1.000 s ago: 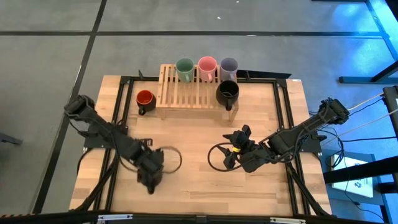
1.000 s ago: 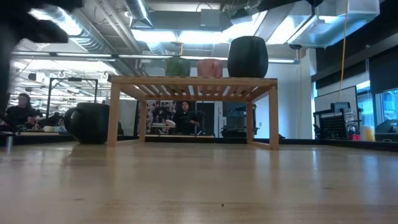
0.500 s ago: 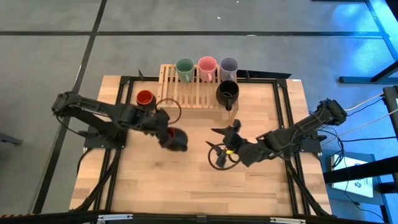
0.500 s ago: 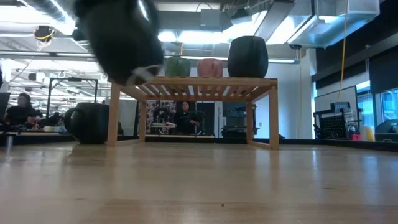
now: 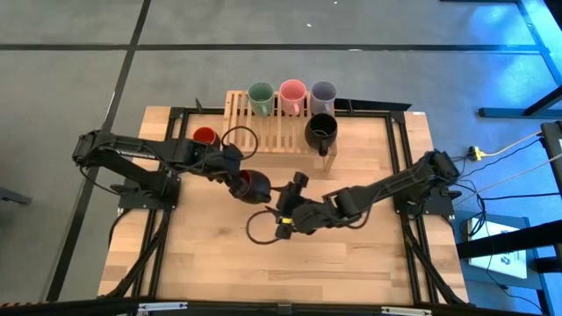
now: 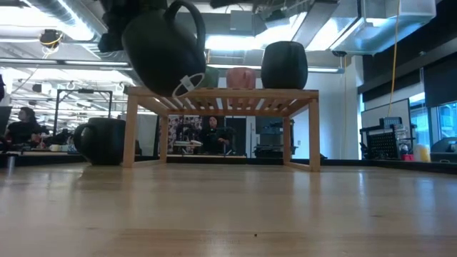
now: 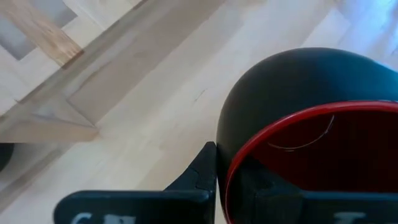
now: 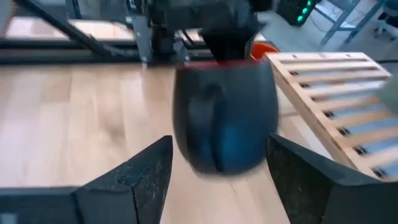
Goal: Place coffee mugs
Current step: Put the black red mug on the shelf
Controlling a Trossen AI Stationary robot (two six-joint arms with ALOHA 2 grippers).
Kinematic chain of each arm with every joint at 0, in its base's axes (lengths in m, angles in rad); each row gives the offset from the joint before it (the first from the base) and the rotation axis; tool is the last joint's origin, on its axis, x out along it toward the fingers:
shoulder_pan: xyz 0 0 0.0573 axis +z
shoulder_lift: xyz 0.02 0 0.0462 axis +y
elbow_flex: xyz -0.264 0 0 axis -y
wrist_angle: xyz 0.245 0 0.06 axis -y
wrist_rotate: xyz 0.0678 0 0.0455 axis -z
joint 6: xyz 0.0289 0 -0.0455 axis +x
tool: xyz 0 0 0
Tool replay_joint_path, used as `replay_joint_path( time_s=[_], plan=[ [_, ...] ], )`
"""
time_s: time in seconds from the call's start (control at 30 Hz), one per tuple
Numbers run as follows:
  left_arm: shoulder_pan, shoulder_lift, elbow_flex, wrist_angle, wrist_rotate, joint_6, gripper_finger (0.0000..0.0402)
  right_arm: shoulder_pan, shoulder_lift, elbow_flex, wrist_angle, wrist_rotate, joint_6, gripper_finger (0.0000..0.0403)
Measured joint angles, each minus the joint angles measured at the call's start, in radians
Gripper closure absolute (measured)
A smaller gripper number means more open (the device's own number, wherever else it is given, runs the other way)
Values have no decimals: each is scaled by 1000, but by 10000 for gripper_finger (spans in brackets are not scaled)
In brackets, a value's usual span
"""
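Left pincer [image 5: 239, 182] clamps the dark red mug's [image 7: 311, 124] rim; right pincer [image 8: 214, 162] gapes.

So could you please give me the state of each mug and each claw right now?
Dark red mug: lifted, gripped at its rim by left claw.
Right claw: open, near that mug.
Orange-red mug: on table beside rack.
Green, pink, lavender, black mugs: upright on rack.
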Motion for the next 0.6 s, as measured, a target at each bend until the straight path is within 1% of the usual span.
replay_joint_path(
  time_s=[0.17, 0.3, 0.47, 0.53, 0.6],
  plan=[
    [8, 1, 0, 3, 0, 2, 392, -11, 38, 46, -1, -16, 0, 158],
    [8, 1, 0, 5, -1, 9, 392, -26, 66, 51, -2, -31, 40, 158],
    [8, 0, 0, 10, 0, 10, 392, -36, 92, 51, 32, -25, 45, 158],
    [8, 0, 0, 9, 0, 13, 392, -36, 101, 51, 40, -24, 46, 162],
    [8, 0, 0, 10, 0, 13, 392, -41, 103, 50, 34, -20, 46, 175]
  ],
)
